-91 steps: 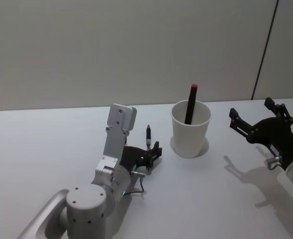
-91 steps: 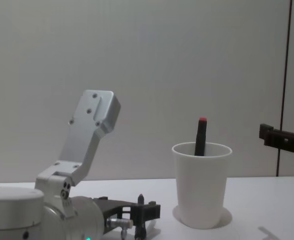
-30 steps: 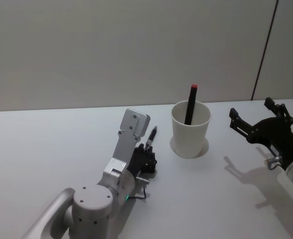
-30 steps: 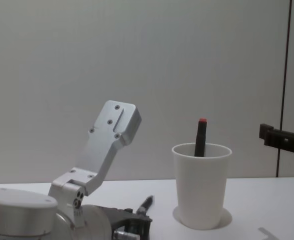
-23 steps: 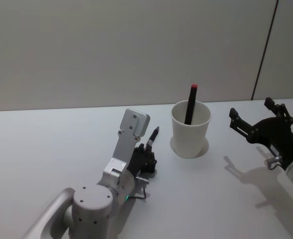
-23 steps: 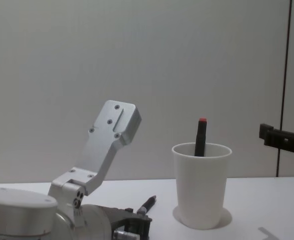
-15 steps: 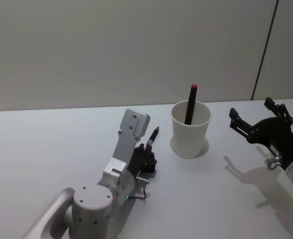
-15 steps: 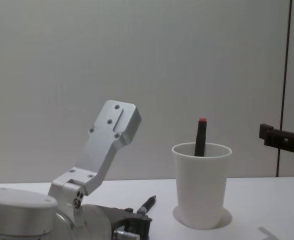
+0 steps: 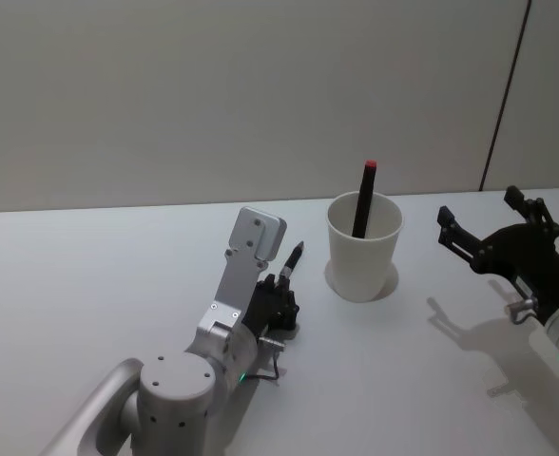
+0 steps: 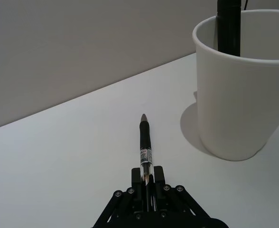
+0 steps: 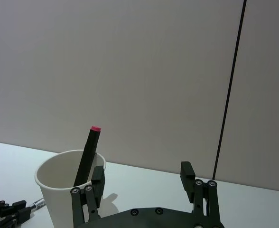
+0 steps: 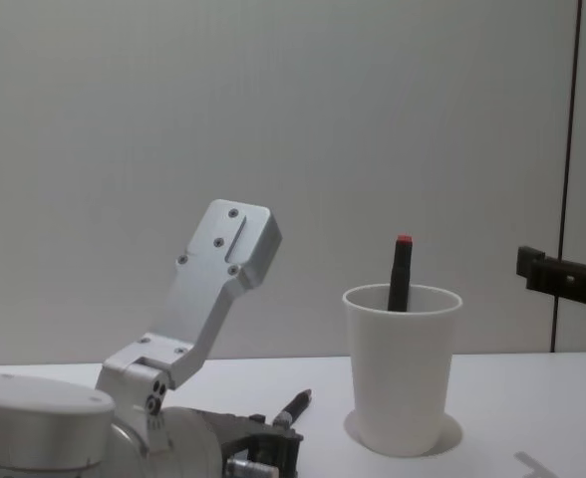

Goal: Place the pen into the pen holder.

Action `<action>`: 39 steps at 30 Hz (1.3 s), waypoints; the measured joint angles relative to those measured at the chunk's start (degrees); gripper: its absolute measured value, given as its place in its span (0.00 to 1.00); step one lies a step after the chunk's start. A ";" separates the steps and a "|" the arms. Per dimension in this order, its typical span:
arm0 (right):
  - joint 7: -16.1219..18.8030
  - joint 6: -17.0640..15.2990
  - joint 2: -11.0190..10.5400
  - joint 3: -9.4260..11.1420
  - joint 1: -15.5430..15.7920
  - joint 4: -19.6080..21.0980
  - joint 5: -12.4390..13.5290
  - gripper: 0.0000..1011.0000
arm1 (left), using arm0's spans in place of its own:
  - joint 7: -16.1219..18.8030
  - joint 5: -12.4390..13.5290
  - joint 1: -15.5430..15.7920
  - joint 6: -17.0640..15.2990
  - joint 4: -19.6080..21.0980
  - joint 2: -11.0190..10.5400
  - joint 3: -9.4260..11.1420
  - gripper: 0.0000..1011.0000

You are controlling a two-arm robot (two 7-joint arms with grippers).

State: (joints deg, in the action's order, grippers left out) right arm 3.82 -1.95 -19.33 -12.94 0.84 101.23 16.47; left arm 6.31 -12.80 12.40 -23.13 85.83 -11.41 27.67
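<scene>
On my left, my left gripper (image 10: pixel 148 179) sits low over the white table (image 9: pixel 89 275), just in front of my own silver forearm. Its fingers are pressed together on the pen (image 10: pixel 145 145), pinching it by the rear end. The pen's dark front half and grey tip stick out ahead of the fingertips, pointing away from me toward the wall. From the chest view the pen (image 12: pixel 293 406) is tilted, with its tip higher than the end I am gripping. The clear part of the barrel carries a small white label with dark print, too small for me to read.

The tip of the pen is near the pen holder (image 9: pixel 363 249) but apart from it, off to its left. The pen holder is a plain white paper cup with a rolled rim and no printing that I can see. It stands upright on the table, and a faint round shadow lies at its base. A black pen with a red tip (image 9: pixel 363 198) already stands in the cup, leaning against the far side of the rim with its top well above the rim.

To the right of the cup, well apart from it, my right gripper (image 9: pixel 479 211) hangs above the table. Its two black fingers are spread wide with nothing between them, and its shadow falls on the table beneath it
</scene>
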 joint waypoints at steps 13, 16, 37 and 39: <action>0.00 0.00 0.00 0.00 0.00 0.00 0.00 0.99 | 0.00 0.00 0.00 0.00 0.00 0.00 0.00 0.15; 0.00 0.00 0.00 0.00 0.00 0.00 0.00 0.99 | -0.01 0.00 0.00 0.00 0.00 0.00 0.00 0.15; 0.00 0.00 0.00 0.00 0.00 0.00 0.00 0.99 | 0.00 0.00 0.00 0.00 0.00 0.00 0.00 0.15; 0.00 0.00 0.00 0.00 0.00 0.00 0.00 0.99 | 0.00 0.00 0.00 0.00 0.00 0.00 0.00 0.15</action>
State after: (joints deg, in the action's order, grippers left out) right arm 3.82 -1.95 -19.33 -12.94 0.84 101.23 16.47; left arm 6.31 -12.80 12.40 -23.13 85.83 -11.41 27.67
